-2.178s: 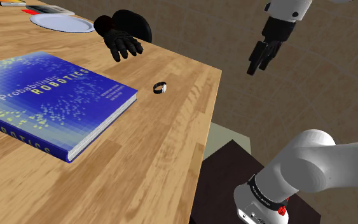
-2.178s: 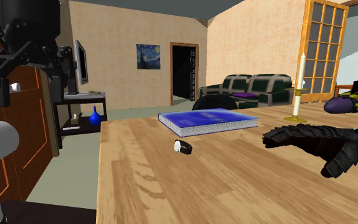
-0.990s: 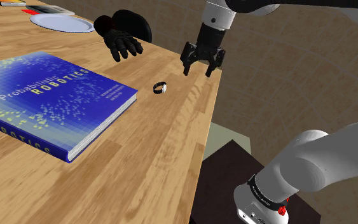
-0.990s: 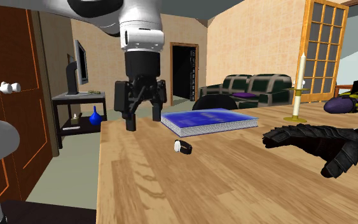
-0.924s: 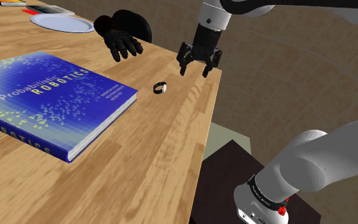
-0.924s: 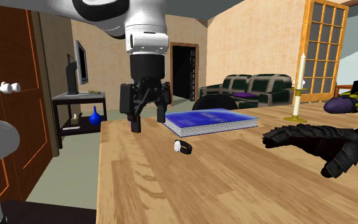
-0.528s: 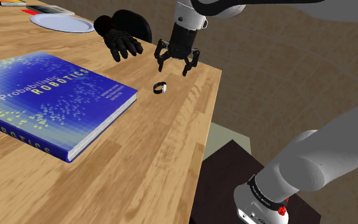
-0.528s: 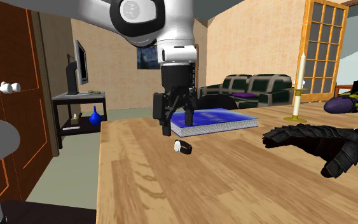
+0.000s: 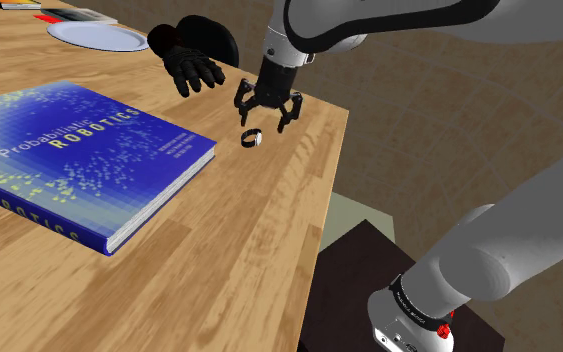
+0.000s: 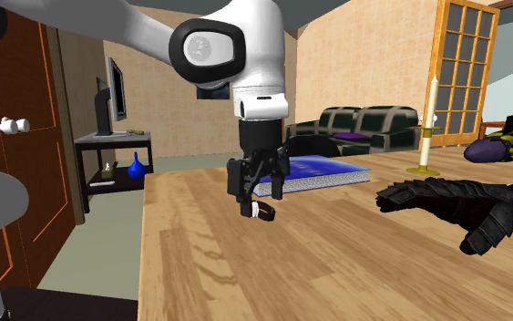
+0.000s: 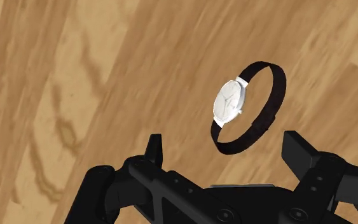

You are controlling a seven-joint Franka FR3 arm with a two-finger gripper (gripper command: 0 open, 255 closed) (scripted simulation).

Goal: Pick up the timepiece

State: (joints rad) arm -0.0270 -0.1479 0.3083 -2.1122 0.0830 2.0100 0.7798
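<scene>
The timepiece is a small wristwatch (image 9: pixel 253 138) with a white dial and a dark strap, lying on its side on the wooden table (image 9: pixel 249 230) near the edge. My black gripper (image 9: pixel 264 117) hangs open just above it, a little toward the table's far side. From the second exterior view the gripper (image 10: pixel 260 201) stands right over the watch (image 10: pixel 263 211), fingers apart and not touching it. The wrist view has the watch (image 11: pixel 228 102) just ahead of the gripper (image 11: pixel 226 153), roughly between the spread fingers (image 11: pixel 155 149).
A large blue book (image 9: pixel 69 160) lies to the shoulder view's left of the watch. A black glove (image 9: pixel 189 65) lies behind it, with a white plate (image 9: pixel 99 35) farther back. The table edge (image 9: pixel 329 180) runs close by on the right. A candlestick (image 10: pixel 430 119) stands at the far side.
The arm swung in from beyond the table edge on the shoulder view's right and came down, ending just above the watch. The fingers stayed open; the watch has not moved.
</scene>
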